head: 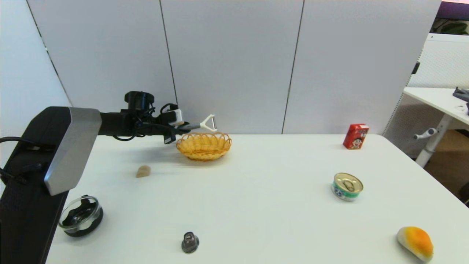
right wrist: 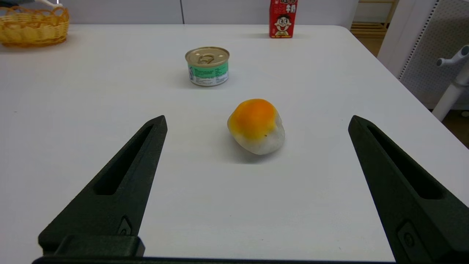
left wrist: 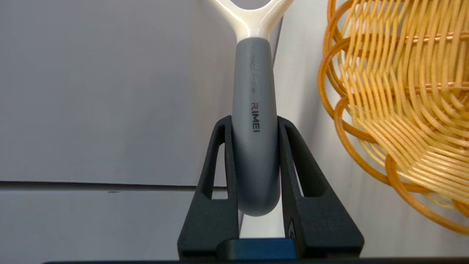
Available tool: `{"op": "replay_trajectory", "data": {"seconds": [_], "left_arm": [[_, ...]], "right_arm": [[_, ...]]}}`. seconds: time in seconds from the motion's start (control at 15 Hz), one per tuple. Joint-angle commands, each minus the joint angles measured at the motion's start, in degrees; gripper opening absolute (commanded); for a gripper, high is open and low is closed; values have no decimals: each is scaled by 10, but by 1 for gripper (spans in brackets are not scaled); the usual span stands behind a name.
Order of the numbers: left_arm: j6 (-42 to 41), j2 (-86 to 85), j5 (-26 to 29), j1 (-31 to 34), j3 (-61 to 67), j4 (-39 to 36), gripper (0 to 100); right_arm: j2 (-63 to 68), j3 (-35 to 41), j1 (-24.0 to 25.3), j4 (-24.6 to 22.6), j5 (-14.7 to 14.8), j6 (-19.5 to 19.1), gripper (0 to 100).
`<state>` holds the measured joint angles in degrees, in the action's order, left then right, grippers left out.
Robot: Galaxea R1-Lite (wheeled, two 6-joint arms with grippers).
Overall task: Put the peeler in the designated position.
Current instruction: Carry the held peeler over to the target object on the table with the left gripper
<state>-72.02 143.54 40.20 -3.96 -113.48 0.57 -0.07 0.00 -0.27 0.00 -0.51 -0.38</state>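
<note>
The left gripper (left wrist: 255, 126) is clamped on the grey handle of the peeler (head: 206, 124), whose long axis runs level with its forked head behind the basket (head: 203, 146). The head seems to sit beyond the far rim, so release wants care. The right gripper (right wrist: 256, 123) waits spread wide, well apart.

My left arm (head: 73, 146) has a black body, a silver-grey end cap and looped black cables; my fingers (right wrist: 110, 187) are matte black, slotted wedges.
</note>
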Motion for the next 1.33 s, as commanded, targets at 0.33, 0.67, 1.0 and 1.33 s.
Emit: {"op": "replay_trajectory", "data": {"seconds": [0.33, 0.67, 1.0, 1.33], "left_arm": [[-5, 20, 3, 0, 0, 0, 0], [-9, 23, 2, 0, 0, 0, 0], [-8, 24, 4, 0, -1, 1, 0], [-8, 23, 12, 0, -1, 0, 100]], "right_arm": [[1, 0, 0, 0, 0, -1, 100], [1, 0, 0, 0, 0, -1, 100], [1, 0, 0, 0, 0, -1, 100], [1, 0, 0, 0, 0, -1, 100]]}}
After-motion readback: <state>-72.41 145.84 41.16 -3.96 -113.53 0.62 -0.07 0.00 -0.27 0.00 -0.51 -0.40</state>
